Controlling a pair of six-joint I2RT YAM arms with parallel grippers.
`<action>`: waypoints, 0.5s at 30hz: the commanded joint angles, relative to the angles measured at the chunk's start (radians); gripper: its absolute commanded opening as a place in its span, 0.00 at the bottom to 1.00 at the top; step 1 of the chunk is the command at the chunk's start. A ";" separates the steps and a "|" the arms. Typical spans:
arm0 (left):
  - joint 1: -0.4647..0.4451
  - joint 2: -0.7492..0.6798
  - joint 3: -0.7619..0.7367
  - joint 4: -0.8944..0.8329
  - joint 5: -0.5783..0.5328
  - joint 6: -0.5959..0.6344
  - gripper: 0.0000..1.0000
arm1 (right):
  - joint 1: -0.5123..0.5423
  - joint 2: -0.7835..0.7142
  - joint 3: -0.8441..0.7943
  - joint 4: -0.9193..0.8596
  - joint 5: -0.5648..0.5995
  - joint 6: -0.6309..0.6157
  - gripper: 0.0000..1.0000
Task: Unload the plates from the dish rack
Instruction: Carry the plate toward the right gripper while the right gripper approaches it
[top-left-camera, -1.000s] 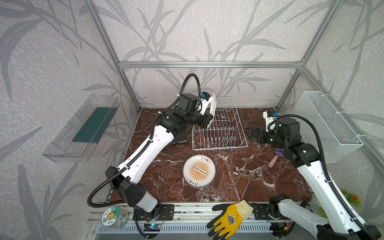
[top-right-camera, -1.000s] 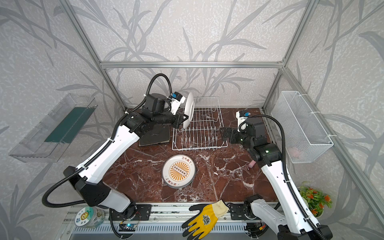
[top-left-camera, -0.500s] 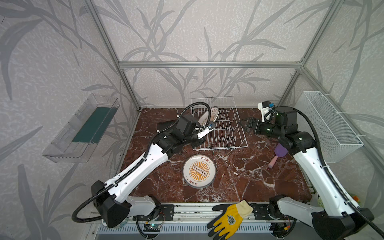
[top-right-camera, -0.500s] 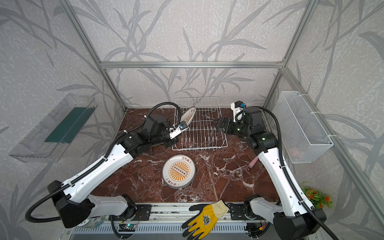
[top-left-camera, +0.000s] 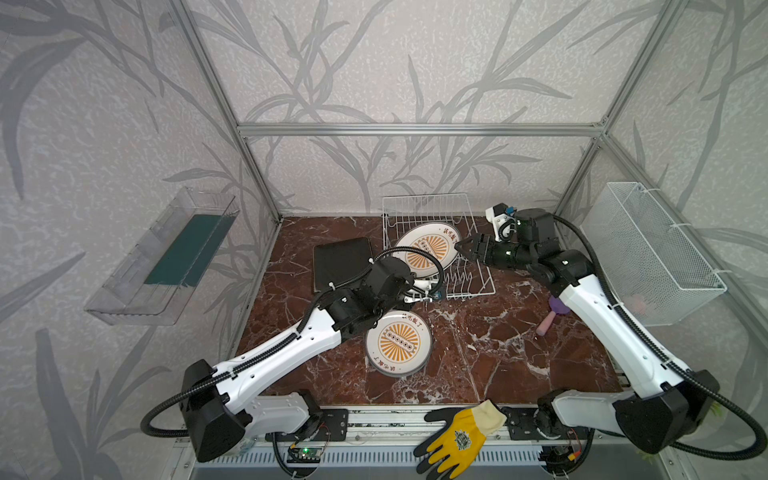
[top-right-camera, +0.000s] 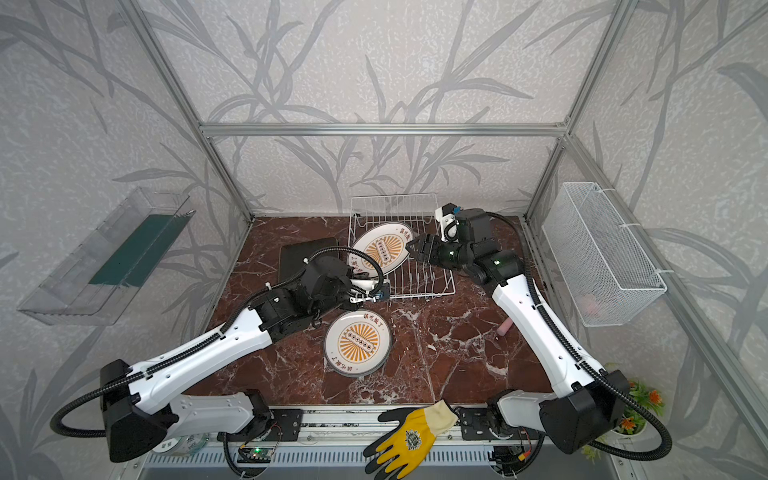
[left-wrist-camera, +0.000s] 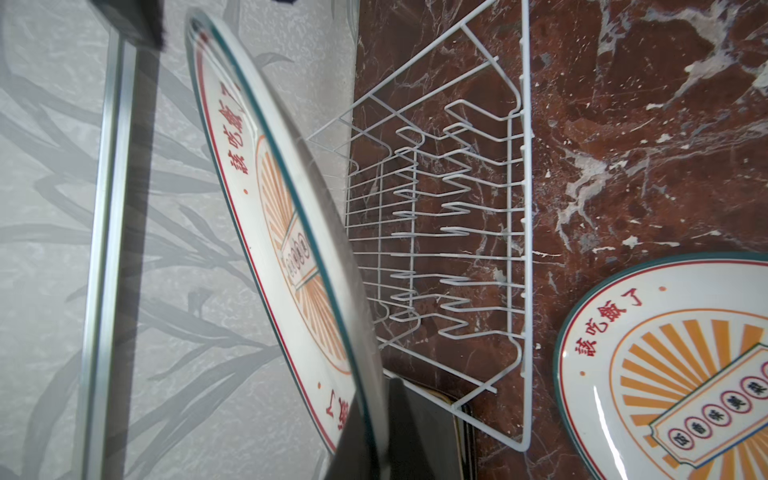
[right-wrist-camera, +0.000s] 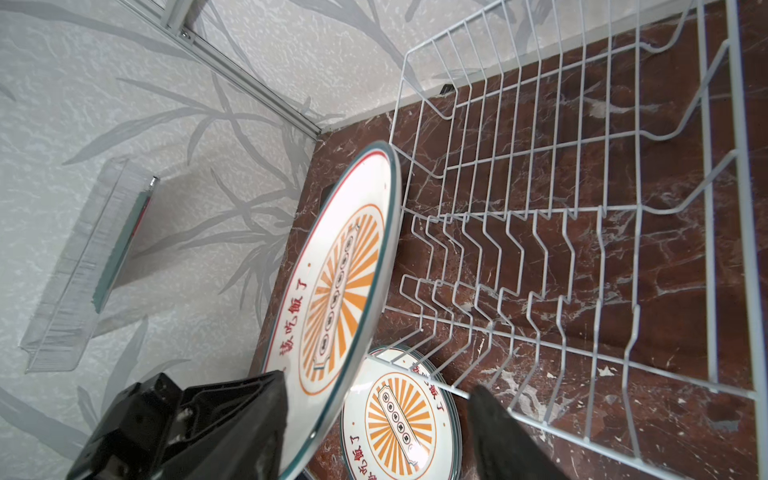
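One round plate (top-left-camera: 428, 249) hangs tilted over the rack (top-left-camera: 471, 276), its sunburst face up. The left claw (left-wrist-camera: 378, 419) is clamped on its rim at about 7 o'clock. The right claw (top-left-camera: 462, 248) sits at 3 o'clock, fingers apart with the rim between them. On the desk (top-left-camera: 498, 353), a stack of plates (top-left-camera: 399, 343) lies at the rack's 6 o'clock and a black square plate (top-left-camera: 343, 262) at its 9 o'clock.
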 joint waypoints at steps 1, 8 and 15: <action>-0.012 -0.032 -0.003 0.094 -0.050 0.077 0.00 | 0.014 0.023 0.035 0.007 0.021 0.021 0.60; -0.040 -0.009 -0.009 0.071 -0.083 0.146 0.00 | 0.043 0.075 0.038 0.002 0.033 0.020 0.45; -0.056 -0.002 -0.023 0.080 -0.104 0.183 0.00 | 0.050 0.111 0.040 0.006 0.034 0.065 0.37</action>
